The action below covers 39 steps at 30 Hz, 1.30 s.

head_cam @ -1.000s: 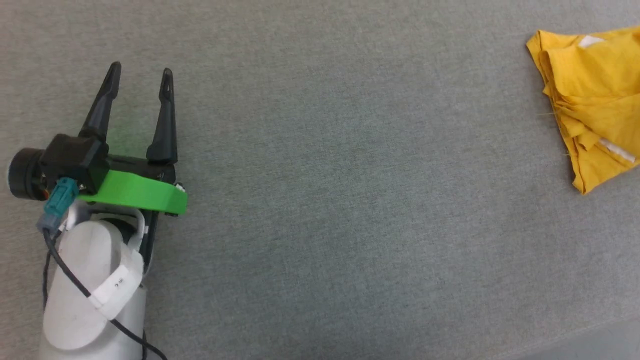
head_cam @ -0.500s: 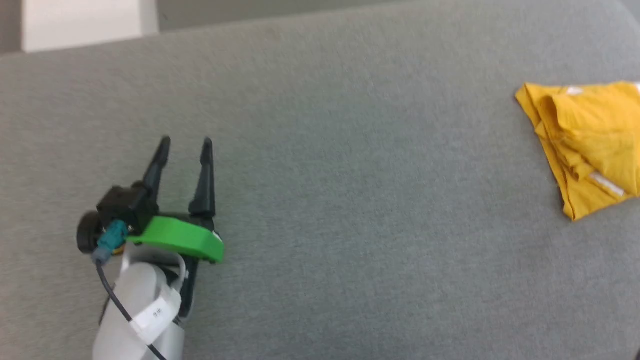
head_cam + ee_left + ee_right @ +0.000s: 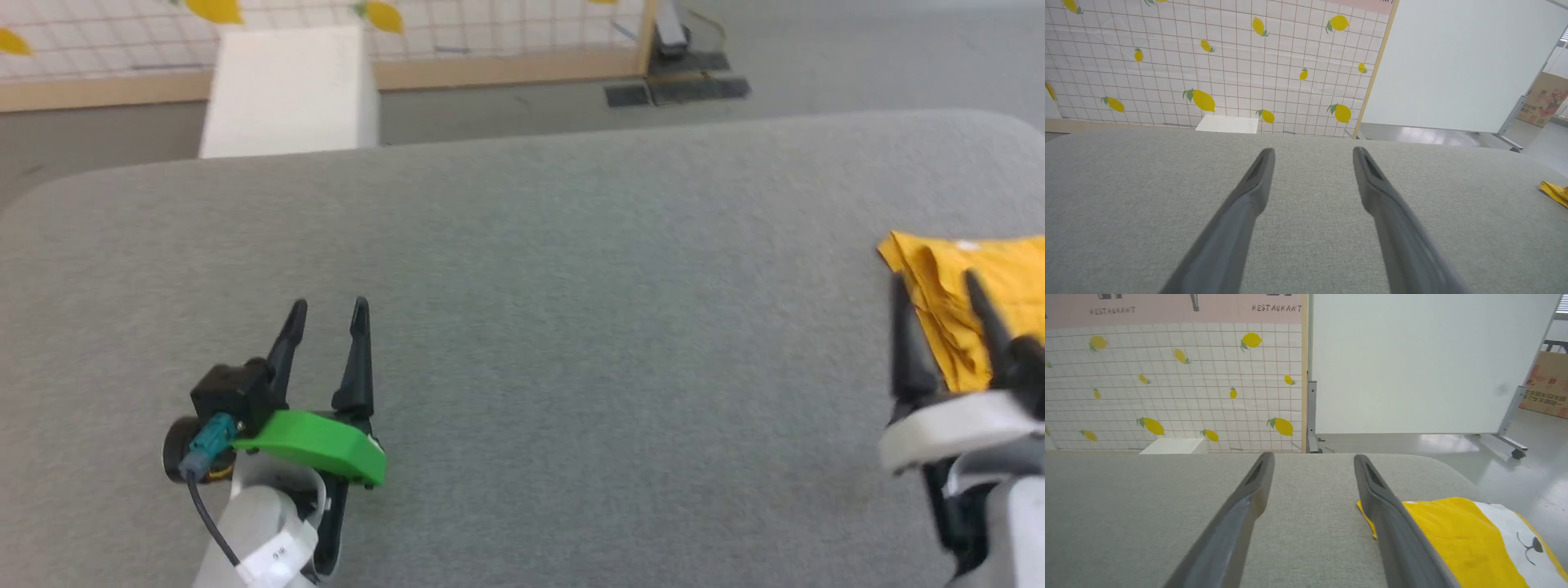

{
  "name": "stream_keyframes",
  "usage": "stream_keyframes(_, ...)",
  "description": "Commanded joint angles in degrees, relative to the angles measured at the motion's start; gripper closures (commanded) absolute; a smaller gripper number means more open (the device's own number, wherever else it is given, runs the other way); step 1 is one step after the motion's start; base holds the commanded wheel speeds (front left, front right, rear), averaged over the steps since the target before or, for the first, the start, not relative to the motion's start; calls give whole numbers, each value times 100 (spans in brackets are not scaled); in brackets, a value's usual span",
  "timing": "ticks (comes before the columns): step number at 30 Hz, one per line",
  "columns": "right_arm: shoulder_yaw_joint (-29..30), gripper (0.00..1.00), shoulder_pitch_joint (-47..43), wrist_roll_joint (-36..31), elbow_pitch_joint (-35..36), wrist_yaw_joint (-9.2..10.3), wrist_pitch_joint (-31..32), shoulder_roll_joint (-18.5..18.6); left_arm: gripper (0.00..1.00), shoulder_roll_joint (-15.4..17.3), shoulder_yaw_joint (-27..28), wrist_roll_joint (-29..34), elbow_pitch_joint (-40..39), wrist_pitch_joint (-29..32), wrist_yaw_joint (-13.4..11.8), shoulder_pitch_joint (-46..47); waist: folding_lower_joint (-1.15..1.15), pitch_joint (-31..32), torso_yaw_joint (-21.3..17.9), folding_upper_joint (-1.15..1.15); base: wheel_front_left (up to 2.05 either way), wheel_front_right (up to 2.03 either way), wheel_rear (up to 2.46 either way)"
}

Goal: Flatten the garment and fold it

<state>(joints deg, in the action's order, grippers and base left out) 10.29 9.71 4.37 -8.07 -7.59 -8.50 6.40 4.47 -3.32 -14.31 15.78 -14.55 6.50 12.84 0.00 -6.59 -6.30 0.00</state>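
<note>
Item: garment [image 3: 1006, 263], bright yellow, bunched in folds, lying toward the right side of the grey desk [image 3: 571, 343]; a white patch with thin black lines shows in the right wrist view.
Tool: left gripper [image 3: 329, 304], over bare desk, well apart from the garment; jaws apart, nothing between.
Tool: right gripper [image 3: 935, 279], at the garment's left edge; jaws apart, empty.
Backdrop: lemon-print wall [image 3: 1208, 61], white box [image 3: 286, 90].
</note>
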Motion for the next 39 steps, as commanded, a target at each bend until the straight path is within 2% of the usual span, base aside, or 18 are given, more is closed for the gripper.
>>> stream_keyframes(1, -77, 0, -152, 9, 153, 10, -2, -48, 0, -34, 13, -63, 22, -43, -1, -97, 0, 288, 324, 0, 0, 0, 0)
stream_keyframes(9, -478, 0, -786, -112, 523, 10, -83, -238, 0, -114, 65, -50, 180, -44, -3, -324, 0, 510, 648, 0, 0, 0, 0)
stream_keyframes(18, -356, 0, -1184, -150, 661, 10, -61, -346, 0, -149, 94, -66, 190, -44, -45, -525, 0, 577, 828, 0, 0, 0, 0)
stream_keyframes(31, -262, 0, -1332, 130, 615, 10, -79, -351, 0, -158, 10, -152, 176, -44, -122, -672, 0, 630, 875, 0, 0, 0, 0)
stream_keyframes(32, -267, 100, -1272, 77, 620, 0, -58, -337, 100, -131, 20, -139, 184, 7, -106, -581, 0, 631, 874, 0, 0, 0, 0)
stream_keyframes(39, -272, 100, -1271, 73, 623, 0, -56, -336, 100, -129, 28, -136, 183, 21, -107, -580, 0, 631, 873, 0, 0, 0, 0)
